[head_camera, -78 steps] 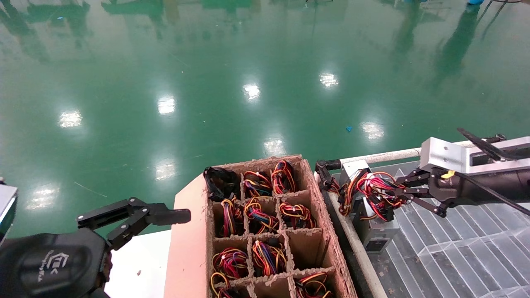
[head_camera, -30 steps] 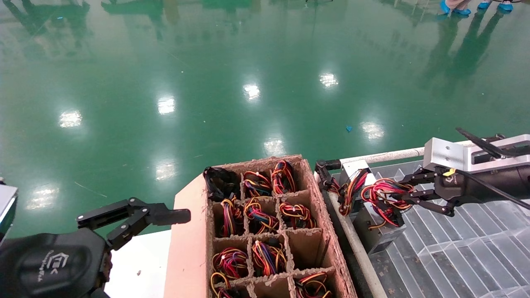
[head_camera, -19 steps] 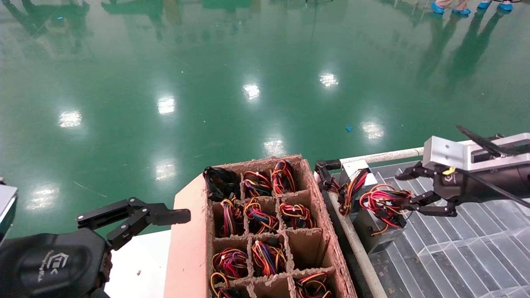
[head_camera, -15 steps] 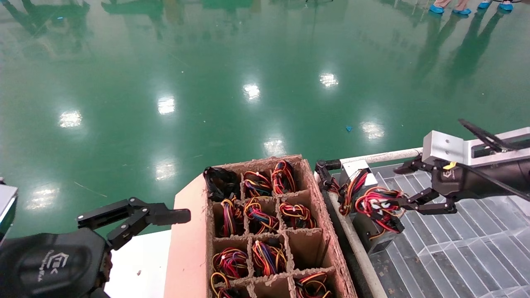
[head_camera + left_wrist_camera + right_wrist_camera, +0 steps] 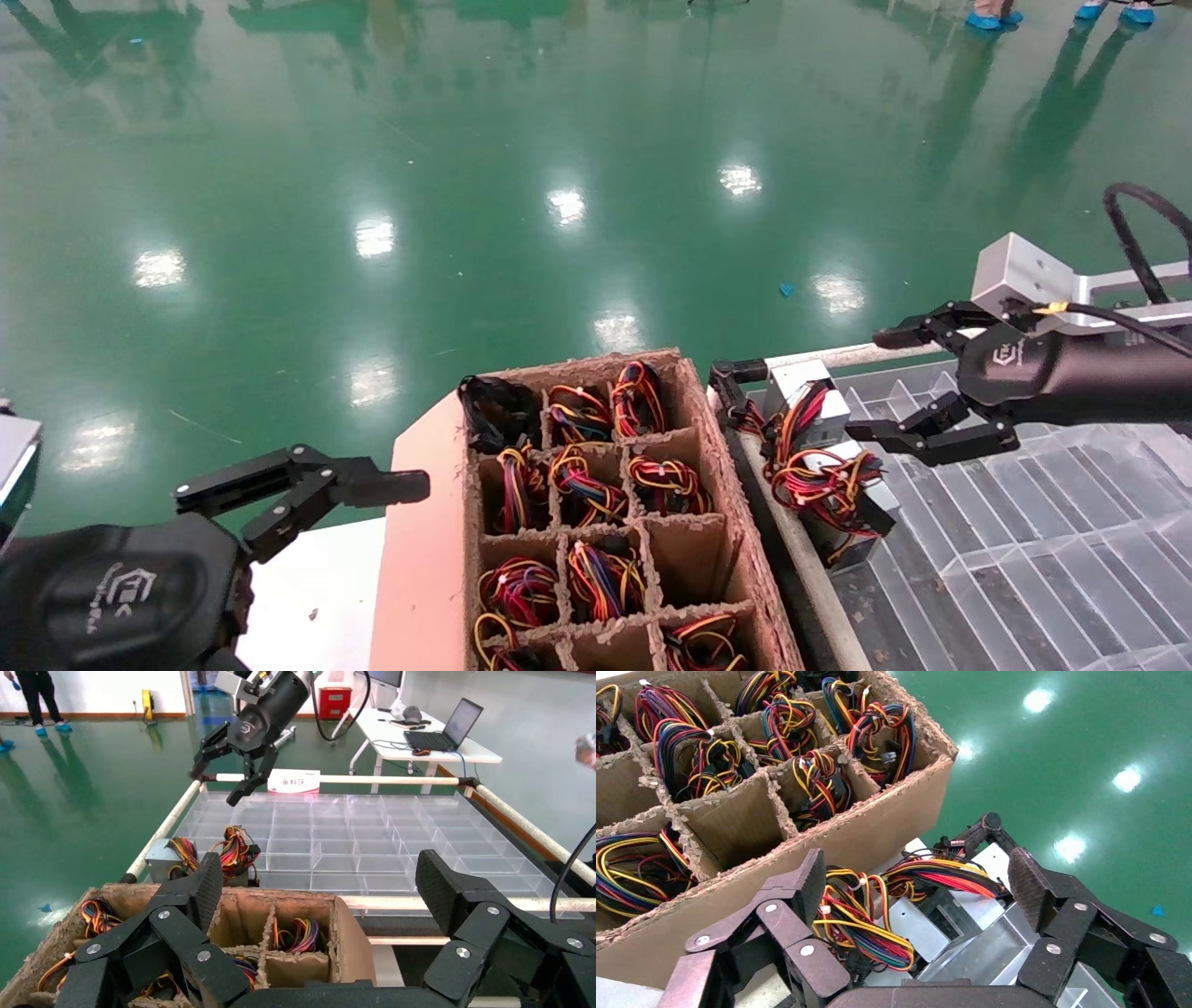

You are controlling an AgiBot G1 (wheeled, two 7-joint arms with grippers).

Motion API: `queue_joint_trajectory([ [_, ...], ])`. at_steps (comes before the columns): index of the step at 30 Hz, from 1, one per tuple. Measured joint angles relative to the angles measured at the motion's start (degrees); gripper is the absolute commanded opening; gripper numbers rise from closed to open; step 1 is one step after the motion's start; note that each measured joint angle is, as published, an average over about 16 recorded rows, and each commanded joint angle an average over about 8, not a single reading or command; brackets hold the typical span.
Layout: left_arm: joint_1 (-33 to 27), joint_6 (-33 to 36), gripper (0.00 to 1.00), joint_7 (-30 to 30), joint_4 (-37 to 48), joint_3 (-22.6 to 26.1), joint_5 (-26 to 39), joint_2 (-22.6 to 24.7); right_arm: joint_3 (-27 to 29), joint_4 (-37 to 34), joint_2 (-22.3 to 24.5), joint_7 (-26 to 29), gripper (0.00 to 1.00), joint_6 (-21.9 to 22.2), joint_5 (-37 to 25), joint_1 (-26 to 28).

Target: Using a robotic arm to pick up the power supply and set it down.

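Observation:
The power supply (image 5: 827, 482), a silver-grey box under a looped bundle of red, yellow and black wires, rests tilted at the left edge of the clear tray (image 5: 1024, 559). My right gripper (image 5: 866, 385) hangs open just above and to the right of it, touching nothing. In the right wrist view the box (image 5: 909, 920) lies between and below the spread fingers (image 5: 807, 878). The left wrist view shows it (image 5: 232, 855) beneath the raised right gripper (image 5: 226, 776). My left gripper (image 5: 303, 485) is parked open at the lower left.
A second power supply (image 5: 808, 399) stands just behind the first, against the tray's white rail (image 5: 866, 352). A cardboard box (image 5: 424, 559) of divided cells holding several wire bundles sits left of the tray. Green floor lies beyond.
My right gripper opened and let go of the wire bundle, then rose and drew back to the right. The power supply settled lower onto the tray's left edge. The left arm has not moved.

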Motion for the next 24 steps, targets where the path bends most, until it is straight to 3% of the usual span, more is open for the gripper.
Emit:
queue_joint_trajectory([
  [24,-0.01,0.00,1.00,0.02,0.03,0.03,-0.02,-0.01,5.54,14.02,3.53,4.28,1.00,0.77,15.63,-14.05],
])
